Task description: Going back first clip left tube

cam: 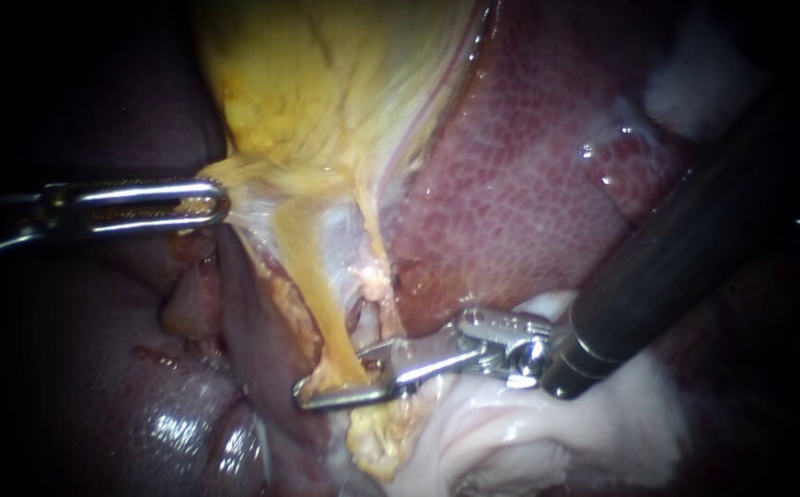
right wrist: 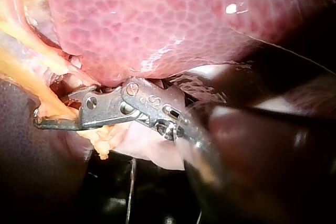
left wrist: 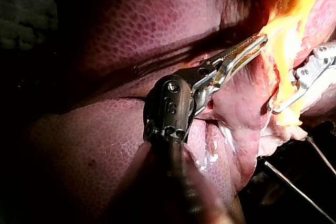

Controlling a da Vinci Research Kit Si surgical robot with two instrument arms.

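Tube [cam: 312, 276]: a thin yellow band running down the centre of the endoscope view, with its lower end between the jaws of the right instrument [cam: 335, 377].

The liver [cam: 528, 184] is the largest thing in the scene. It is dark red, mottled and wet, fills the area right of the tube, and has a darker lobe in shadow at lower left.

Next in size is a broad sheet of yellow tissue [cam: 326, 83] that spreads across the upper middle and narrows downward into the tube. Pale white tissue [cam: 547, 433] lies folded along the lower right.

The right instrument has a thick dark shaft that enters from the upper right. Its silver jaws stand apart, one on each side of the tube, which passes through the gap.

The left instrument [cam: 215, 202], slim and silver, comes in from the left. Its jaws are clamped on the edge of the yellow tissue, which is drawn out to a point toward them.
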